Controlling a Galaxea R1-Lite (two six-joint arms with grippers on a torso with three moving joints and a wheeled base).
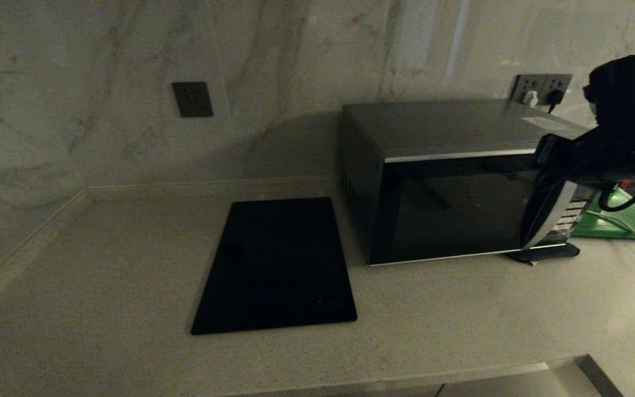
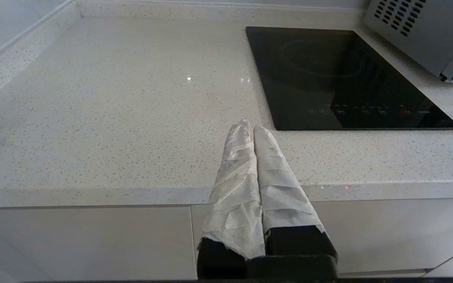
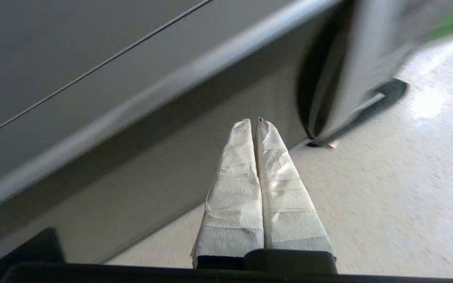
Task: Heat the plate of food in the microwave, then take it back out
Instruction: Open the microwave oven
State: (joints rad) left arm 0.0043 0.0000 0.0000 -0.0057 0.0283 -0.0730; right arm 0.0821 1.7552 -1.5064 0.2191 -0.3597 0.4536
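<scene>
The microwave stands at the back right of the counter with its dark glass door closed. Nothing can be made out behind the glass. The plate of food shows in no view. My right arm reaches in front of the microwave's keypad side. Its gripper is shut and empty, high over the counter by the microwave's top front edge, a little short of the curved silver trim. My left gripper is shut and empty, hanging over the counter's front edge, outside the head view.
A flat black slab lies on the pale stone counter left of the microwave, and appears beside the left gripper as the slab. A green board lies right of the microwave, with a cable over it. Marble wall behind.
</scene>
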